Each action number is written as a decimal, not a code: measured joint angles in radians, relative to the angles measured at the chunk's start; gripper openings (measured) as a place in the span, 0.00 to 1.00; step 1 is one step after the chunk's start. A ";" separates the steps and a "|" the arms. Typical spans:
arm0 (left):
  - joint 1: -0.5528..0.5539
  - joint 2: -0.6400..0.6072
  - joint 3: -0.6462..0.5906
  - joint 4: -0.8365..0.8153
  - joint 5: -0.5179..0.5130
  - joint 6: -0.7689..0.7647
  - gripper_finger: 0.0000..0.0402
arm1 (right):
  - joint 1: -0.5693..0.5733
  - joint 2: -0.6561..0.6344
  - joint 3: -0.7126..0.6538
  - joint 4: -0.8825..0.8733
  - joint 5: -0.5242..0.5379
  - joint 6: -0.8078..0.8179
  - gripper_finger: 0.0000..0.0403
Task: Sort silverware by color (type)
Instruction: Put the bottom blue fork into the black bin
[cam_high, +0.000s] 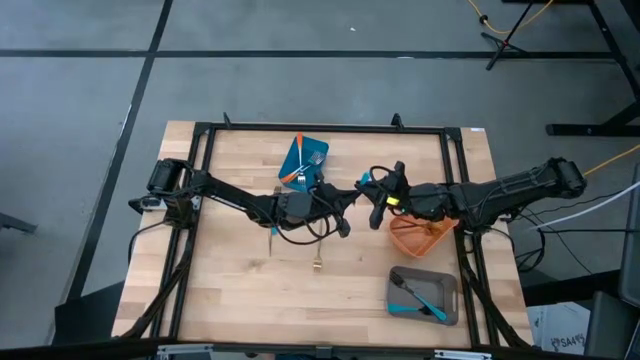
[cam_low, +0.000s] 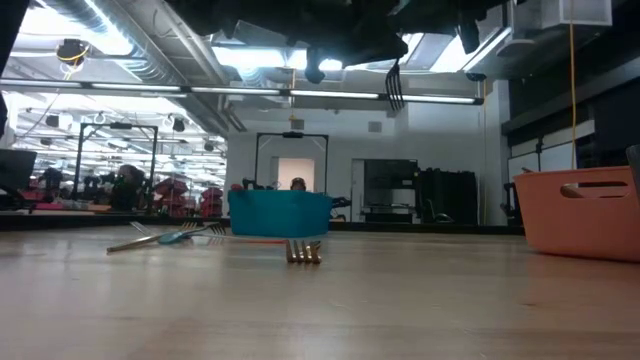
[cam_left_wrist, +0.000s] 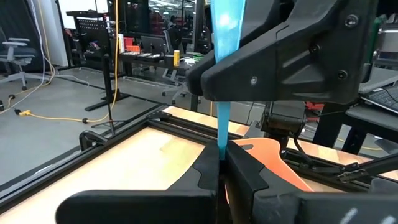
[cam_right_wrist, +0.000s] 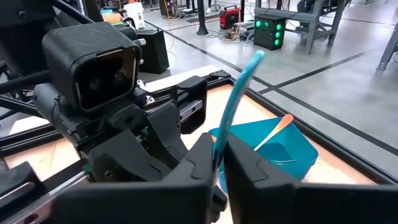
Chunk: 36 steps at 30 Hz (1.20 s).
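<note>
On the near right of the pale wooden table (cam_high: 230, 300), a shallow grey tray (cam_high: 424, 296) with rounded corners holds a blue-handled fork (cam_high: 420, 300) lying on a slant. Just beyond it sits an orange bin (cam_high: 418, 236) with a smooth plastic wall. Nearer the middle, a gold fork (cam_high: 318, 262) lies flat on the wood grain, its tines facing the low camera, and another slim gold fork (cam_high: 272, 238) lies to its left under the left arm. Above the table's centre the two dark arms meet: the left gripper (cam_left_wrist: 221, 163) and the right gripper (cam_right_wrist: 220, 167) both pinch the same thin, glossy blue handle (cam_left_wrist: 225, 37), which curves slightly as it rises between their matte black fingers. Each pair of fingers is closed tight on that raised fork, held in mid-air between the arms. Farther back, a blue bin (cam_high: 304, 162) sits near the far edge, holding an orange-handled fork (cam_high: 296, 166) with pale metal tines.
</note>
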 joint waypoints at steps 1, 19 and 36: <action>0.000 0.000 0.000 0.000 0.001 0.000 0.01 | 0.000 0.000 0.000 0.000 0.000 0.000 0.02; 0.000 -0.001 0.002 -0.029 0.034 -0.004 0.14 | 0.000 -0.010 0.049 -0.118 -0.071 -0.052 0.00; -0.024 -0.001 0.002 -0.214 0.034 -0.011 0.21 | 0.090 -0.006 0.336 -0.824 -0.526 0.454 0.00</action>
